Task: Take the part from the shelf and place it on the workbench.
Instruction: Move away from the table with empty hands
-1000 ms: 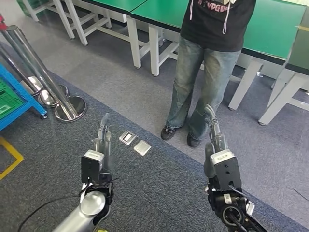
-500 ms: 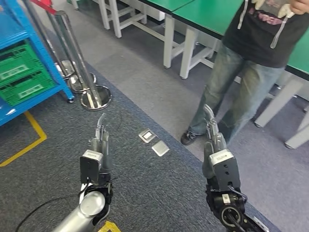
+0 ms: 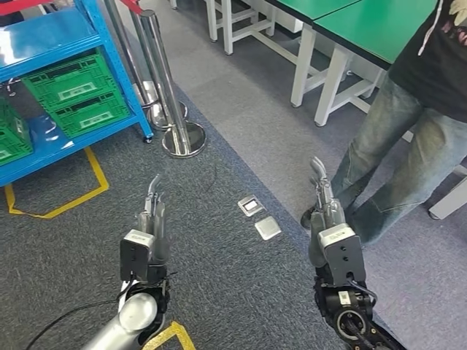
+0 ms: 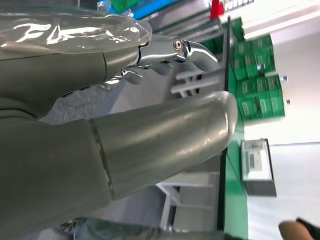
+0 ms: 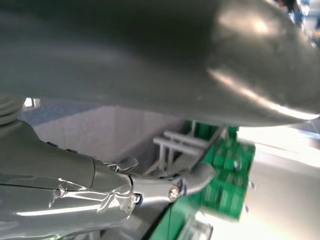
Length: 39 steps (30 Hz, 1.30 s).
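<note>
Left hand: the left hand is raised in front of the body at 7 o'clock in the head view, fingers stretched forward and apart, holding nothing.
Right hand: the right hand is raised at 5 o'clock, pointing forward, fingers extended and apart, nothing between them.
Shelf: the blue shelf stands at 10 o'clock, well apart from both hands, with green crates on its lower level.
Part: I cannot tell which thing on the shelf is the part.
Surface: a green surface on white legs is at 1 o'clock.
Person: a person in jeans stands at 3 o'clock, near the right hand.
Floor: two metal floor plates lie on the carpet between the hands; chrome posts stand beside the shelf.
</note>
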Each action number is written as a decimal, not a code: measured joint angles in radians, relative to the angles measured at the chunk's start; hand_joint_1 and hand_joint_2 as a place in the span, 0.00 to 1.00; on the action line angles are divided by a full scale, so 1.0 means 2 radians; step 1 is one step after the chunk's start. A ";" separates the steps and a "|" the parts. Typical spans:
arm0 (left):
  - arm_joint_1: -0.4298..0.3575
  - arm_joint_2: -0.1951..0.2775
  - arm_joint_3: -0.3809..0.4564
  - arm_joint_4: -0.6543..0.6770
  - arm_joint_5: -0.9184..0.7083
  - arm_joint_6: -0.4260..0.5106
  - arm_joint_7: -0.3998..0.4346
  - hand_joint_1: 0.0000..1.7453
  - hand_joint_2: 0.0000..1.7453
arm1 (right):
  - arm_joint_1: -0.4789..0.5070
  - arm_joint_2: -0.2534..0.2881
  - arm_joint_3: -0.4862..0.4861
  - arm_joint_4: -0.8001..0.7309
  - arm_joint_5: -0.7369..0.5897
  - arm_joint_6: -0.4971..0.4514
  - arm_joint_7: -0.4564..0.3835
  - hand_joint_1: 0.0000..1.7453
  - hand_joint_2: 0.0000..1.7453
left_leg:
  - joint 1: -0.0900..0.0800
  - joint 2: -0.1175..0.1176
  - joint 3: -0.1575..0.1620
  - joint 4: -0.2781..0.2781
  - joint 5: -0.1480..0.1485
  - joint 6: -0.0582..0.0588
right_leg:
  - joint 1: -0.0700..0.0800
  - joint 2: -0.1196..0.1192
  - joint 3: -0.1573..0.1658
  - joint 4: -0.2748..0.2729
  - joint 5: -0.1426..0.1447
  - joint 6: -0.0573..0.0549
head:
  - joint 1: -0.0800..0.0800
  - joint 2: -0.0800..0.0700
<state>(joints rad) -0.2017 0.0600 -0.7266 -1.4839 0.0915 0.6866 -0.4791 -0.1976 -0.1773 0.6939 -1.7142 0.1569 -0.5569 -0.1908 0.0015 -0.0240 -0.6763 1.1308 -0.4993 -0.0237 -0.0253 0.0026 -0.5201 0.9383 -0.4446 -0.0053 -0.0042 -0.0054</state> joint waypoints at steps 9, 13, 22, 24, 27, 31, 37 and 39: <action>0.000 0.003 0.000 -0.004 -0.002 0.002 0.002 0.00 0.00 | 0.000 0.000 0.002 0.000 0.001 0.003 0.001 0.00 0.00 | 0.002 0.047 0.041 -0.088 0.051 0.001 | 0.006 -0.053 0.008 0.003 -0.014 0.013 | -0.015 0.000; 0.002 0.004 0.000 -0.007 -0.003 0.001 0.006 0.00 0.00 | -0.002 0.000 0.001 0.000 0.002 0.006 0.001 0.00 0.00 | 0.005 0.023 0.045 -0.094 0.050 0.015 | 0.002 -0.043 0.003 0.028 -0.036 0.022 | -0.007 0.000; 0.004 0.003 0.000 -0.007 -0.004 0.001 0.007 0.00 0.00 | 0.000 0.000 0.001 0.000 0.002 0.006 0.002 0.00 0.00 | 0.001 -0.038 0.055 -0.093 0.045 0.019 | 0.003 0.029 -0.028 0.048 -0.006 0.012 | 0.016 0.000; 0.004 0.003 0.000 -0.007 -0.004 0.001 0.007 0.00 0.00 | 0.000 0.000 0.001 0.000 0.002 0.007 0.001 0.00 0.00 | 0.002 -0.048 0.051 -0.092 0.046 0.015 | 0.003 0.043 -0.013 0.016 0.000 0.009 | 0.016 0.000; 0.004 0.004 0.000 -0.007 -0.004 0.001 0.007 0.00 0.00 | -0.001 0.000 0.001 0.000 0.002 0.008 0.001 0.00 0.00 | 0.003 -0.052 0.045 -0.090 0.046 0.006 | 0.001 0.027 -0.004 0.006 0.000 0.006 | 0.016 0.000; 0.001 0.005 0.000 -0.007 -0.005 0.002 0.007 0.00 0.00 | -0.003 0.000 0.001 0.001 0.002 0.011 -0.001 0.00 0.00 | 0.003 0.001 -0.007 0.012 -0.004 -0.002 | -0.002 -0.002 0.001 -0.002 0.002 0.001 | 0.000 0.000; 0.001 0.006 0.000 -0.007 -0.007 0.002 0.007 0.00 0.00 | -0.004 0.000 0.001 0.001 0.002 0.013 -0.001 0.00 0.00 | 0.003 0.035 0.024 -0.057 0.044 -0.001 | 0.001 -0.039 0.005 -0.001 -0.005 0.006 | -0.015 0.000; -0.001 0.007 0.000 -0.008 -0.008 0.002 0.008 0.00 0.00 | -0.005 0.000 0.001 0.001 0.002 0.013 0.000 0.00 0.00 | 0.000 0.049 0.042 -0.091 0.052 0.004 | 0.005 -0.048 0.008 0.000 -0.009 0.011 | -0.015 0.000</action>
<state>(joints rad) -0.2035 0.0731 -0.7264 -1.5001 0.0759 0.6905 -0.4634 -0.2079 -0.1779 0.6961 -1.7128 0.1610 -0.5310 -0.1914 0.0007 0.0733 -0.5918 0.9486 -0.3947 -0.0150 -0.0153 -0.0934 -0.5043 0.9382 -0.4616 0.0166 -0.0347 -0.0055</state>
